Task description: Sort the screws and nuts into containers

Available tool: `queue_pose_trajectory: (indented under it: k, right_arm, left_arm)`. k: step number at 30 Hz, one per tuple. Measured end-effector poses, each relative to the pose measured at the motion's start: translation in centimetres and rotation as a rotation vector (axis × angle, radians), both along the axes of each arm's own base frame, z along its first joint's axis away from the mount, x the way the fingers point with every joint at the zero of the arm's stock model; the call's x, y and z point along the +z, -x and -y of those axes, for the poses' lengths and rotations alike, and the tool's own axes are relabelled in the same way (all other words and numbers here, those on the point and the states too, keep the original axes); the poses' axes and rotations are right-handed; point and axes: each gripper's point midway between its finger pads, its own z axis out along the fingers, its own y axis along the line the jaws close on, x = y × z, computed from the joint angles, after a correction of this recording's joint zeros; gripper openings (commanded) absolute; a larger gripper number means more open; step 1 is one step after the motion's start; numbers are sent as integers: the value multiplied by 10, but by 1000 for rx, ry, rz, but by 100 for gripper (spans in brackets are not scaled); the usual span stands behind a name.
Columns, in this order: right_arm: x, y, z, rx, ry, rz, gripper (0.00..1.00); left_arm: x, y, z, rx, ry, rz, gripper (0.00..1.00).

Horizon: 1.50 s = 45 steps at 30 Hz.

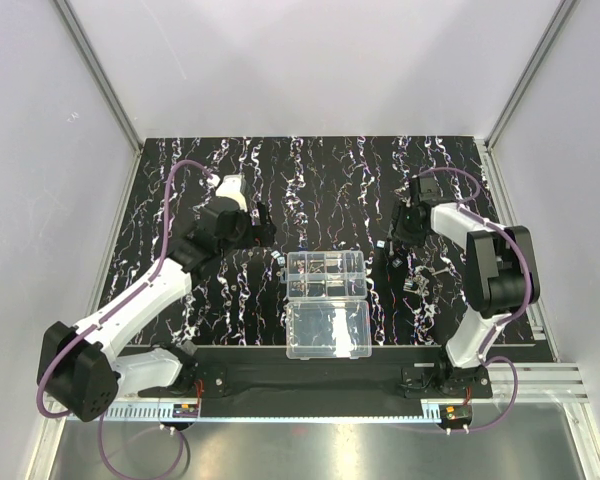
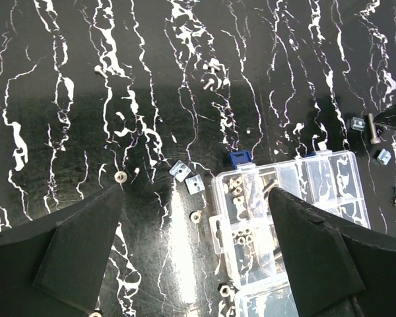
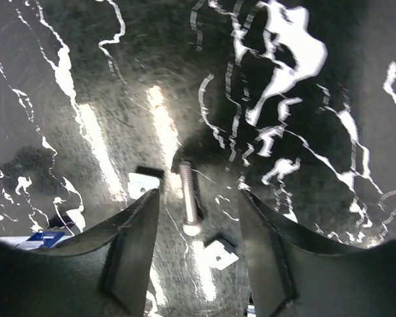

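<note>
1. Looking down from the top camera, the screws and nuts (image 1: pixel 412 285) were mere specks on the streaked mat (image 1: pixel 180 170), scattered just right of the organizer box (image 1: pixel 327 275). Which was screw and which was nut could not be told from up there.
2. In the left wrist view the cells (image 2: pixel 241 198) showed small silvery pieces inside. A dark finger (image 2: pixel 317 264) and the bottom edge cut much of the box off.
3. The plain lid half (image 1: pixel 328 328) lay flat on the near side of the box, toward the arm bases.
4. In the right wrist view a square nut (image 3: pixel 143 183) was partly tucked behind one fingertip. A blue piece (image 3: pixel 43 239) low in the corner was cut off too, and I could not say what it was.
5. The right gripper (image 3: pixel 199 195) sat low over the mat, jaws about half narrowed, straddling a screw (image 3: pixel 190 198) that lay flat. A gap showed on either side and no contact was visible.
6. The left gripper (image 2: pixel 197 195) gaped wide and held nothing. It hung over the mat left of the box, with loose nuts (image 2: pixel 187 177) below it.
</note>
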Motion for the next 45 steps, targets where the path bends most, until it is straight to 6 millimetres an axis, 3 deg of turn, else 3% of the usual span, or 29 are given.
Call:
queue_pose_trajectory:
  k: [7,10,13,14,17,26,29,34,37,41,45]
  right_arm:
    - [-10,-1,-7,39,43,-26,50]
    - [-12,-2,-3,39,81,-34,42]
    - [-13,-6,-2,41,121,-35,28]
    - [-14,-8,-3,45,137,-36,18]
    - [-14,-11,-3,55,178,-32,1]
    - [-10,-3,-8,61,177,-48,0]
    - [9,6,-17,72,116,-48,0]
    - [80,5,-52,134,18,94,0]
    - [116,7,-98,243,-41,180,0]
    - [126,41,-165,413,-100,187,0]
    - [120,74,-206,523,-141,150,0]
  left_arm:
    - [-6,1,-5,12,-15,-24,99]
    - [-10,2,-8,17,-24,-38,99]
    - [-11,2,-9,19,-28,-42,99]
    - [-12,2,-9,20,-29,-44,99]
    - [-13,2,-10,25,-32,-47,99]
    - [-14,2,-14,37,-41,-51,99]
    - [-9,4,-21,57,-46,-43,99]
    - [3,7,-37,120,-37,-24,99]
    - [3,9,-46,157,-40,-36,99]
    - [1,13,-58,197,-46,-58,99]
    - [6,17,-66,222,-40,-55,99]
